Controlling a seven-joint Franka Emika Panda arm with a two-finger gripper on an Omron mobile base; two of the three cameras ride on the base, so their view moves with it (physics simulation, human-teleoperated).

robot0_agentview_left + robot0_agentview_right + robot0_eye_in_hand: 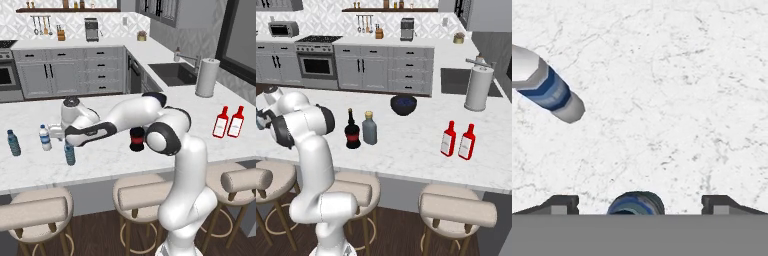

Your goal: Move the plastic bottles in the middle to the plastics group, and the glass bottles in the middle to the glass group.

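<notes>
Item: marble counter [115, 155] with bottles, one moment.

Gripper [640, 202]: at the bottom of the hand view, pointing down at the counter, fingers [559, 204] spread wide apart and clamped on nothing.

Bluish water bottle [69, 153]: upright at lower left of the left base view, directly under the hand; in the hand view its blue cap sat between the fingers, touching neither.

Plastics group: white-clear bottle with blue label [45, 138] just beside it, teal-blue bottle [13, 143] farther left.

Black bottle with red label [352, 131] and grey-blue bottle with tan cap [369, 129]: side by side at centre left of the right base view.

Two red bottles [458, 140]: centre right, well apart from those.

Dark blue bowl [403, 104]: behind the middle pair.
</notes>
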